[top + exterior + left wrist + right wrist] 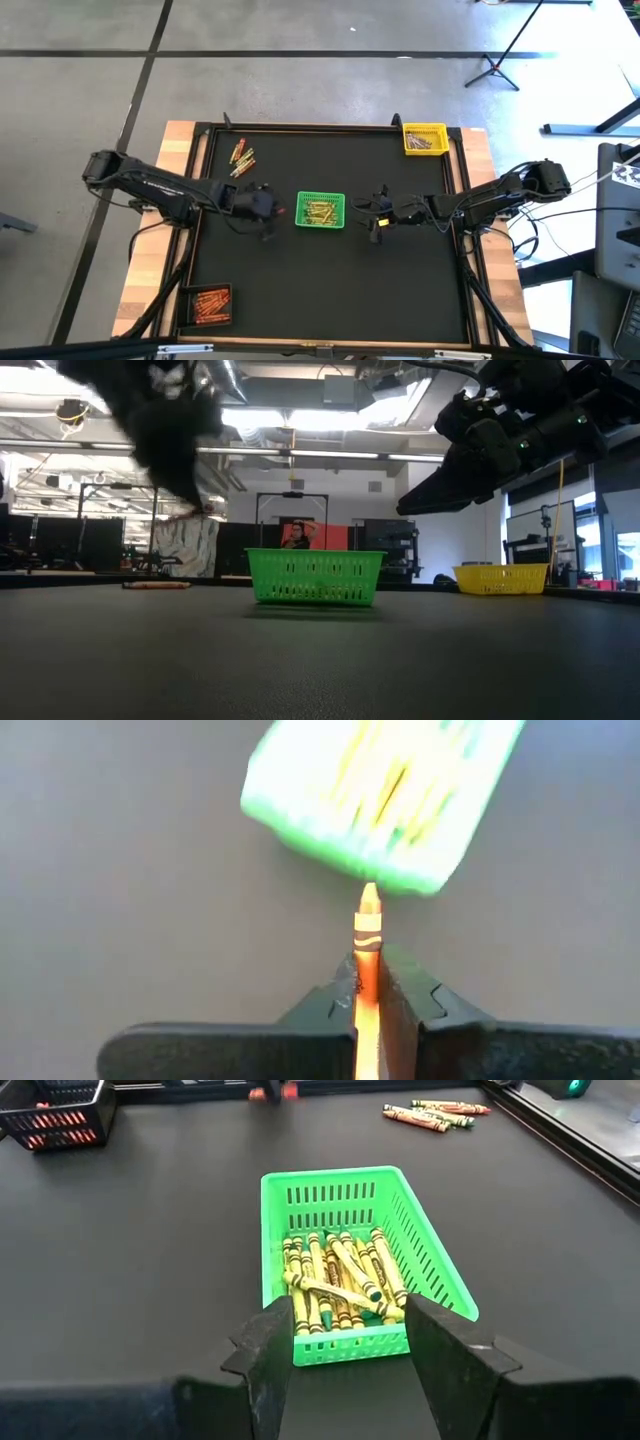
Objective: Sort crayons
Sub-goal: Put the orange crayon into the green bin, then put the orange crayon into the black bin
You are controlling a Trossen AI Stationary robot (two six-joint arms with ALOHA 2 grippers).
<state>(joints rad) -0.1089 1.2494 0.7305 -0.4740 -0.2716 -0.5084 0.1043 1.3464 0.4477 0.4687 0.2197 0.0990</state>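
- L gripper (368,982): jaws clamped on an orange crayon (367,935), tip pointing ahead toward the green basket (385,795).
- R gripper (345,1342): jaws apart, empty, green basket just ahead.
- Step: carrying a picked crayon.
- Next, prob: take it to the black basket (207,305) with the orange ones, then release.

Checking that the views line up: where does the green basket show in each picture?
High view: green basket at the table's middle, between the two hands.
Low view: centre, standing on the table, yellow basket farther right.
Left wrist view: blurred, at the top, beyond the held crayon.
Right wrist view: centre, full of crayons.
Shared landmark: the dark table.
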